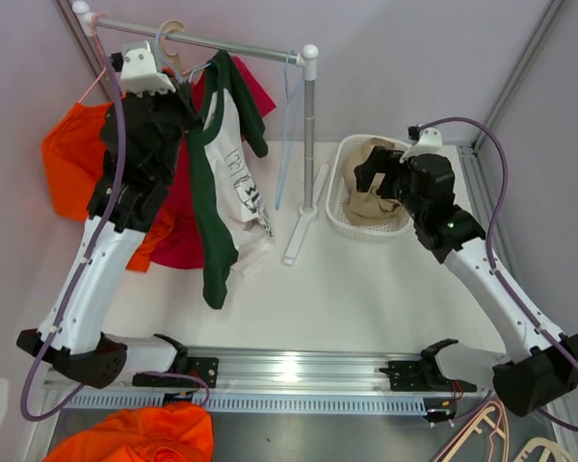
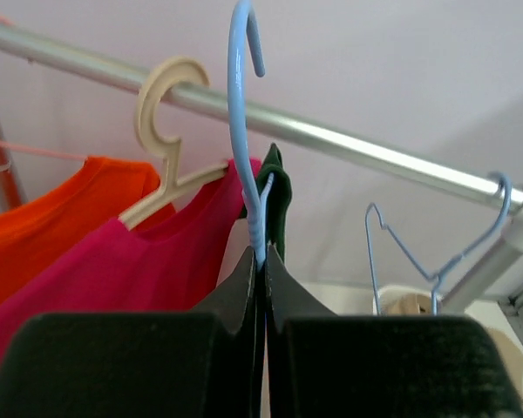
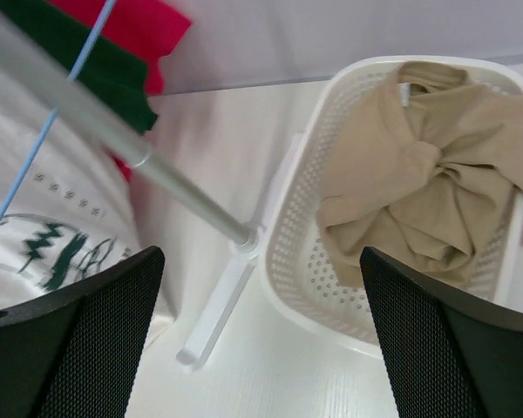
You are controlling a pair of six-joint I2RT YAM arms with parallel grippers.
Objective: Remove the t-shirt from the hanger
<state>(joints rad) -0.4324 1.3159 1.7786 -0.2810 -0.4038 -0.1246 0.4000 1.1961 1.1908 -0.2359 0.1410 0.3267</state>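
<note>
At the far left an orange t-shirt [image 1: 72, 164] hangs from the rail [image 1: 212, 40] of the clothes rack. Next to it a magenta shirt [image 2: 113, 270] hangs on a cream hanger [image 2: 161, 122] hooked over the rail. The left arm reaches up to the rail here. The left gripper [image 2: 259, 261] is pinched tight on the neck of a blue hanger [image 2: 238, 131], just below its hook. In the left wrist view the hook rises in front of the rail; whether it rests on the rail I cannot tell.

The green-and-white t-shirt [image 1: 239, 183] is on this blue hanger. Its white printed body and long green sleeves drape down beside the left arm, and its lower edge reaches the white table [image 1: 366, 298].

Further right an empty blue wire hanger [image 1: 287, 125] hangs at the end of the rail, just beside the rack's upright pole [image 1: 311, 144]. To the right of the pole's foot a white perforated basket [image 1: 339, 207] sits on the table with a crumpled beige garment [image 3: 427, 192] inside.

The right gripper [image 3: 261, 257] hovers over the basket's near edge. Its black fingers [image 3: 78, 340] are spread wide and hold nothing.
</note>
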